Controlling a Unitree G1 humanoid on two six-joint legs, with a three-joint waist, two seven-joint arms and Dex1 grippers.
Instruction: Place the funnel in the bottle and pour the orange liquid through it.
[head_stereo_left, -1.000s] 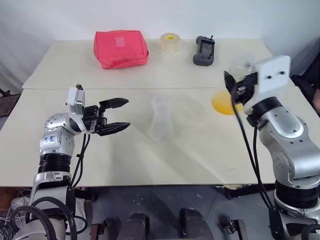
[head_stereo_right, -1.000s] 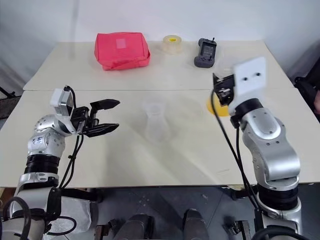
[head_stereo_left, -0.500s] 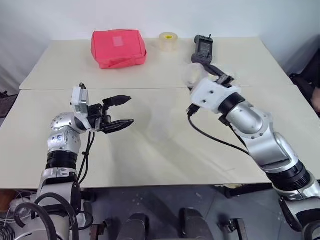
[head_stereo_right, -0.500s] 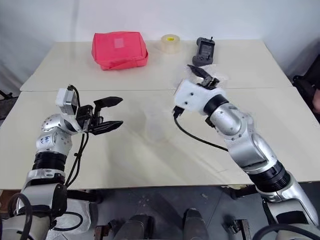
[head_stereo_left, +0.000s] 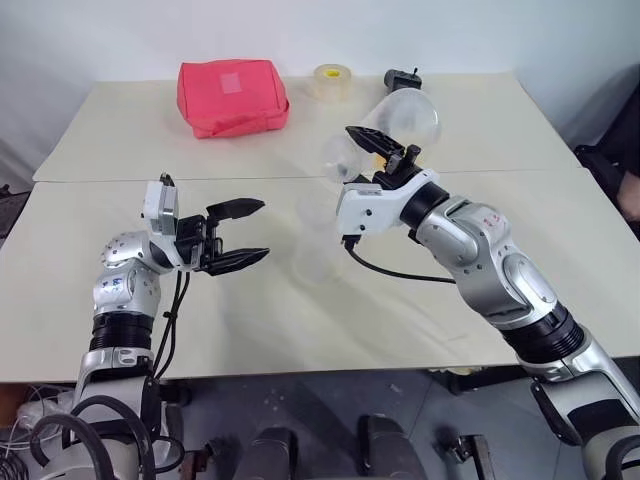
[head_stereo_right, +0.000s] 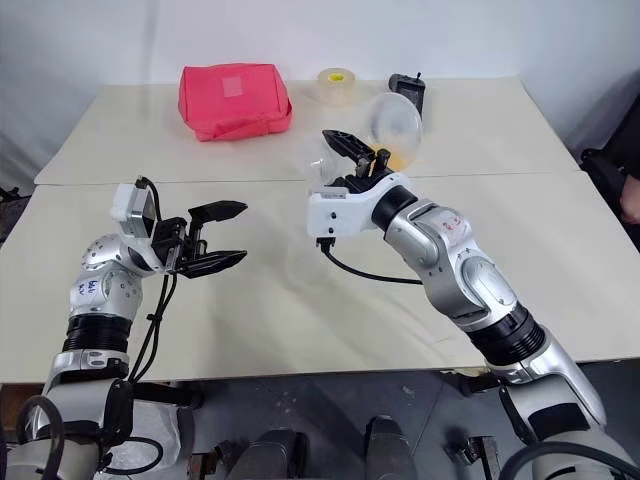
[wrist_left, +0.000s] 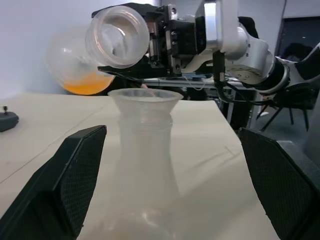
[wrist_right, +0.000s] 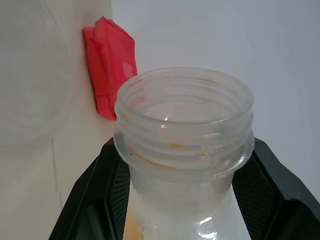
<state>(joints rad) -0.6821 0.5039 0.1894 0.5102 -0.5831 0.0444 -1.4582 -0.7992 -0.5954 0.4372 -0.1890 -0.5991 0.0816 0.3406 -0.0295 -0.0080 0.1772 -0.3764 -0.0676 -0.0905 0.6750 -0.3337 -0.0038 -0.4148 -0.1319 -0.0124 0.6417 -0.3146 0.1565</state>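
One bottle (wrist_left: 145, 165) stands mid-table with the funnel (wrist_left: 145, 99) seated in its mouth. Just above it, the right gripper (head_stereo_right: 352, 160) clamps the neck of a wider flask (head_stereo_left: 405, 118), tipped sideways, orange liquid (wrist_left: 89, 85) pooled inside. Beside the bottle, the left gripper (head_stereo_left: 238, 234) gapes wide, empty. No readable writing shows.

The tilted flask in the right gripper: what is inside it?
The tilted flask holds a shallow pool of orange liquid in its round belly, short of the mouth. The right gripper covers part of its neck.
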